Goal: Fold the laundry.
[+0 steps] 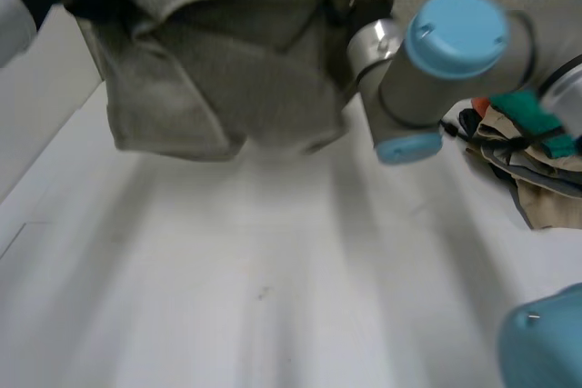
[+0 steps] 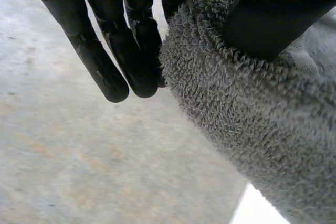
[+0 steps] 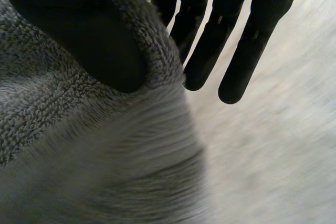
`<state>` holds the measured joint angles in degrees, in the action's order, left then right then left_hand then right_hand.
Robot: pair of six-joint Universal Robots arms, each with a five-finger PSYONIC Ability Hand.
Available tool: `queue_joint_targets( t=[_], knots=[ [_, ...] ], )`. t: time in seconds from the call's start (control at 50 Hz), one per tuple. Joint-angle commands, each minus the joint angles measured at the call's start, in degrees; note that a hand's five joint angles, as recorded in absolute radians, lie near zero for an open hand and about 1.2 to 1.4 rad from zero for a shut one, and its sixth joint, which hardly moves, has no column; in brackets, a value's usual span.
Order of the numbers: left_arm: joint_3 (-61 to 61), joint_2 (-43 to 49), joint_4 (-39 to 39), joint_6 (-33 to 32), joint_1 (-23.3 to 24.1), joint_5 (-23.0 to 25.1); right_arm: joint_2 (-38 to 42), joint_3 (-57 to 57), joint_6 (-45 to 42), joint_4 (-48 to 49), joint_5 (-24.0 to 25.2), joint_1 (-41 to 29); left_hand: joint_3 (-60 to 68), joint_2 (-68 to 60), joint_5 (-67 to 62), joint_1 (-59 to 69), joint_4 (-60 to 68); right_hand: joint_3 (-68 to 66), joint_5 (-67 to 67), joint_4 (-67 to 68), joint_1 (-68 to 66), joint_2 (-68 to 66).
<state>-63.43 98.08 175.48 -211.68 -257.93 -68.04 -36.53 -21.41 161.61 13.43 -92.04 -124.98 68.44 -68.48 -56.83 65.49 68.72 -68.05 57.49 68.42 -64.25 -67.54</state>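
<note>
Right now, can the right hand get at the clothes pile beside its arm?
Probably not yet. The right hand is pinching the grey towel held above the table. The clothes pile lies close, uncovered, so a freed hand likely could.

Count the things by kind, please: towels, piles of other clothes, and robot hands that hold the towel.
grey towel: 1
pile of other clothes: 1
hands pinching the towel: 2 (left hand, right hand)
Total: 4
</note>
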Motion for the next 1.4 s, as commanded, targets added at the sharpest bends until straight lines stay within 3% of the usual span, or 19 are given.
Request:
queue_joint_targets(
  t=[0.02, 0.14, 0.26, 0.4, 0.48, 0.5, 0.52, 0.58, 0.7, 0.8, 0.94, 1.06, 1.18, 1.4],
  knots=[
    [11.74, 8.87, 1.18, 4.6, 0.67, -2.62, -11.45, -16.61, -5.7, 9.32, 0.9, 1.4, 11.56, -11.52, -13.17, 14.51, 11.28, -11.95, 12.51, 11.58, -15.75, -12.46],
    [14.3, 17.57, 0.91, 6.02, 2.87, -4.73, -19.54, -37.71, -6.57, 17.23, 1.6, 4.3, 11.56, -11.52, -13.17, 14.51, 11.28, -11.95, 12.51, 11.58, -15.75, -12.46],
    [7.47, 23.11, -1.45, 5.49, 5.06, -5.0, -22.27, -57.55, -8.85, 16.11, 5.36, 7.03, 11.56, -11.52, -13.17, 14.51, 11.28, -11.95, 12.51, 11.58, -15.75, -12.46],
    [-1.43, 27.69, -2.25, 2.33, 6.56, -3.33, -18.32, -71.04, -13.86, 13.02, 11.26, 8.78, -10.44, 10.48, 8.83, -7.48, -10.71, -1.35, 1.91, 0.98, -5.15, -1.86],
    [-4.59, 27.96, -2.78, -1.1, 6.48, -3.41, -18.31, -72.89, -18.08, 11.71, 11.18, 10.89, -30.75, 30.79, 29.14, -27.8, -31.03, 18.96, -18.41, -19.34, 15.17, 18.45],
    [-5.38, 27.0, -3.3, -2.23, 6.39, -3.67, -19.27, -72.81, -18.44, 10.75, 11.01, 11.68, -41.64, 41.68, 40.03, -38.68, -41.92, 34.01, -33.45, -34.38, 30.21, 33.5],
    [-5.82, 26.38, -3.65, -2.51, 6.3, -3.85, -19.89, -72.63, -18.35, 10.13, 10.92, 12.21, -45.74, 45.78, 44.13, -42.79, -46.02, 40.99, -40.43, -41.36, 37.19, 40.47],
    [-7.05, 22.79, -4.09, -2.6, 6.13, -4.46, -23.66, -70.88, -16.6, 7.5, 11.09, 13.18, -56.33, 56.38, 54.72, -53.38, -56.61, 50.79, -50.23, -51.16, 46.99, 50.27],
    [-10.21, 14.18, -4.45, 0.2, 5.34, -6.22, -31.75, -64.56, -9.58, -4.35, 12.05, 14.41, -58.44, 58.48, 56.83, -55.49, -58.72, 55.86, -55.3, -56.23, 52.06, 55.34],
    [-14.61, 8.63, -4.36, 3.37, 4.54, -7.8, -32.29, -57.61, -5.17, -14.38, 15.57, 15.82, -58.44, 58.48, 56.83, -55.49, -58.72, 55.86, -55.3, -56.23, 52.07, 55.35],
    [-22.87, 3.52, -4.53, 6.37, 2.7, -11.67, -26.85, -46.71, -7.01, -24.15, 19.44, 15.91, -58.44, 58.48, 56.83, -55.49, -58.72, 47.8, -47.25, -48.17, 44.01, 47.29],
    [-29.38, 2.91, -4.97, 7.51, -0.11, -13.17, -19.38, -37.66, -11.49, -31.36, 20.06, 15.56, -36.91, 36.95, 35.3, -33.95, -37.19, 35.18, -34.62, -35.55, 31.39, 34.67],
    [-33.94, 2.82, -4.71, 7.51, -2.66, -10.54, -10.43, -29.58, -15.62, -34.44, 19.8, 15.12, -20.92, 20.96, 19.31, -17.97, -21.2, 30.97, -30.41, -31.34, 27.17, 30.45],
    [-35.89, 6.32, -4.36, 6.98, -4.77, -7.11, 1.54, -19.46, -16.42, -35.49, 17.07, 13.89, -30.8, 30.84, 29.19, -27.84, -31.08, 31.3, -30.75, -31.67, 27.51, 30.79]
  ],
)
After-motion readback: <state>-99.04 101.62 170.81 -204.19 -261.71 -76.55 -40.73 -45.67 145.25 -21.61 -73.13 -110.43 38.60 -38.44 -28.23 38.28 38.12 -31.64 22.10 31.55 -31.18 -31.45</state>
